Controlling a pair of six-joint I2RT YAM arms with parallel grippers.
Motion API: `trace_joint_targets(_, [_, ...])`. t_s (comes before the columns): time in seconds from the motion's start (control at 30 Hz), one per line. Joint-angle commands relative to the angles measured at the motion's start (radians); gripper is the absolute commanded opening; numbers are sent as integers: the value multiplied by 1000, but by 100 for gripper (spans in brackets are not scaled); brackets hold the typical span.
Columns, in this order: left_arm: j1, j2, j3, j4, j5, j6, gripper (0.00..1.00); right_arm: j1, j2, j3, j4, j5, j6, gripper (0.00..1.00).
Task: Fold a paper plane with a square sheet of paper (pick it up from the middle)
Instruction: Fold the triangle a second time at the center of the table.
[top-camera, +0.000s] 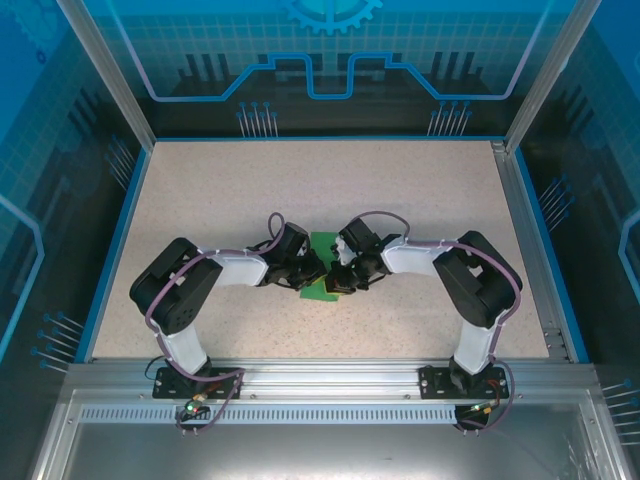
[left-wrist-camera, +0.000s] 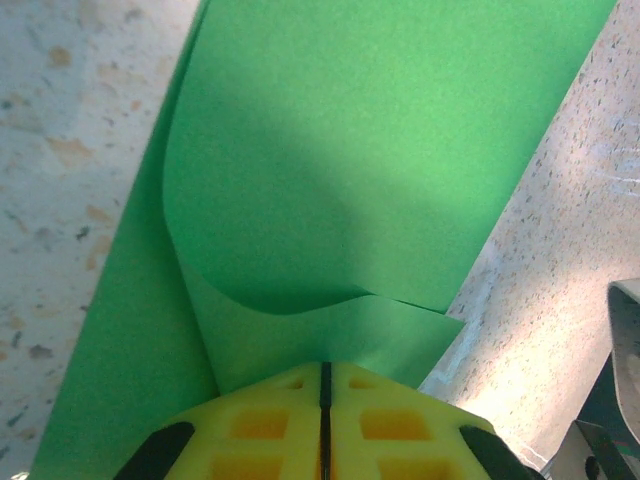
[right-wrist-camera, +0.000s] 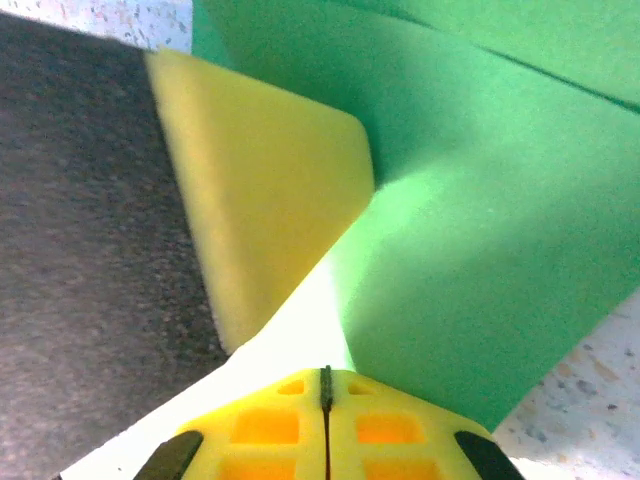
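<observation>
The square sheet of paper (top-camera: 322, 244) is bright green and lies partly folded at the middle of the table, between the two wrists. In the left wrist view the sheet (left-wrist-camera: 350, 150) curls over itself, and its near flap runs into my left gripper (left-wrist-camera: 325, 366), whose yellow pads are pressed together on it. My right gripper (right-wrist-camera: 325, 372) is also shut, with the green paper (right-wrist-camera: 480, 250) pinched at its tip. A yellow finger (right-wrist-camera: 260, 190) of the left gripper stands just ahead of it. From above, the left gripper (top-camera: 311, 273) and the right gripper (top-camera: 338, 276) nearly touch over the paper.
The speckled beige table (top-camera: 330, 180) stretches open behind and to both sides of the arms. A blue rim and aluminium rails (top-camera: 530, 250) border it, with glass walls beyond. The arm bases sit on the front rail (top-camera: 320, 380).
</observation>
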Motion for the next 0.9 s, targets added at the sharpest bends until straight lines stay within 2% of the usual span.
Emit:
trace_joint_targets(0.0, [-16, 2, -20, -79, 4, 15, 11, -7, 14, -24, 22, -17, 13, 7])
trace_joint_targets(0.73, [-24, 4, -15, -116, -26, 17, 10, -27, -48, -129, -5, -41, -14, 9])
trace_joint_targets(0.87, [-24, 4, -17, -115, -28, 15, 10, -28, -73, -173, 37, -55, -10, 9])
